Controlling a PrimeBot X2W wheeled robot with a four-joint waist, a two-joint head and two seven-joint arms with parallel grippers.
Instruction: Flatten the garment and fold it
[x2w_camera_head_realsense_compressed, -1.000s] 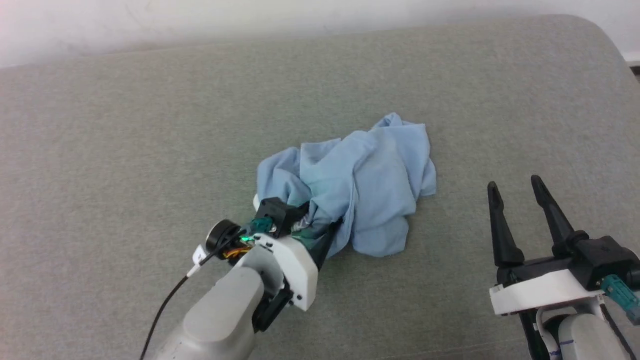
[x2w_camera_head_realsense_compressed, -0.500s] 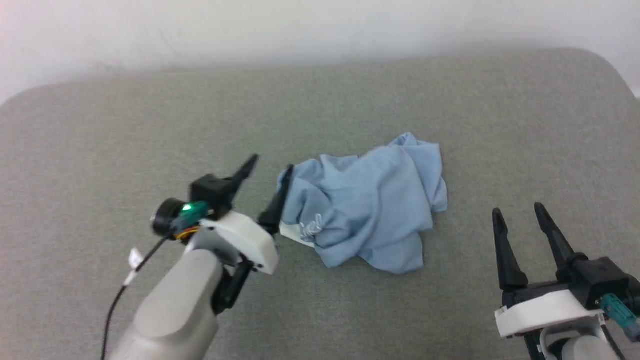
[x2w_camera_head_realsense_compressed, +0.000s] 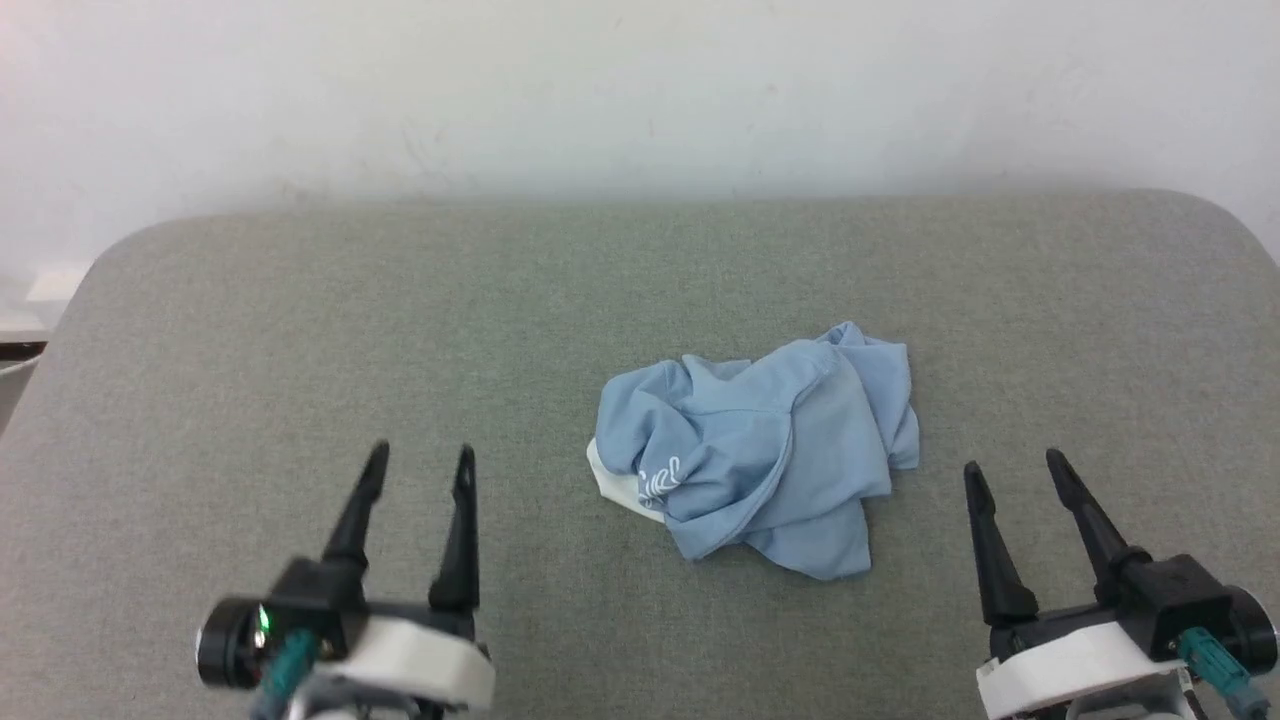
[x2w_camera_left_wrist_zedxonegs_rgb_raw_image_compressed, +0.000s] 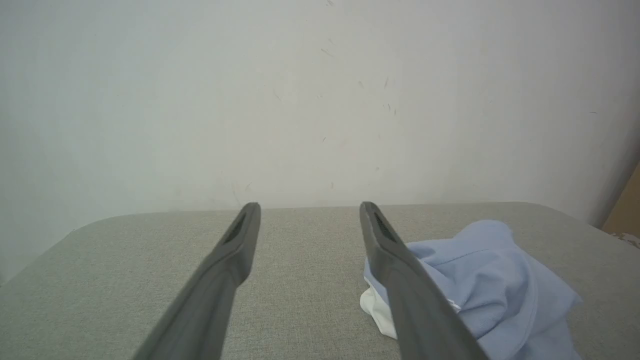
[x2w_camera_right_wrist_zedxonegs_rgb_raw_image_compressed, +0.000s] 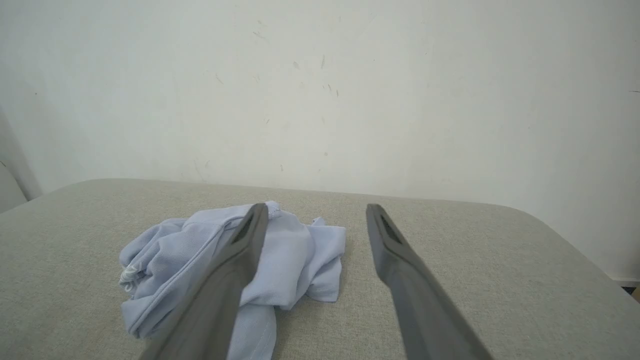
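The garment (x2w_camera_head_realsense_compressed: 760, 450), a light blue polo shirt, lies crumpled in a heap near the middle of the grey padded surface, a bit of white collar and white logo showing at its left edge. In the left wrist view the garment (x2w_camera_left_wrist_zedxonegs_rgb_raw_image_compressed: 480, 285) sits to the right of the fingers; in the right wrist view the garment (x2w_camera_right_wrist_zedxonegs_rgb_raw_image_compressed: 225, 270) sits to the left, partly behind a finger. My left gripper (x2w_camera_head_realsense_compressed: 420, 460) is open at the lower left, well clear of the cloth. My right gripper (x2w_camera_head_realsense_compressed: 1012, 465) is open at the lower right, also apart from it.
The grey padded surface (x2w_camera_head_realsense_compressed: 300, 340) has rounded far corners and ends at a pale wall (x2w_camera_head_realsense_compressed: 640, 90). A brown box edge (x2w_camera_left_wrist_zedxonegs_rgb_raw_image_compressed: 625, 215) shows past the surface's right end in the left wrist view.
My left gripper let go of the garment's near left edge and drew back to the lower left, open. The garment stayed in nearly the same crumpled heap. The head camera tilted up, shifting the picture.
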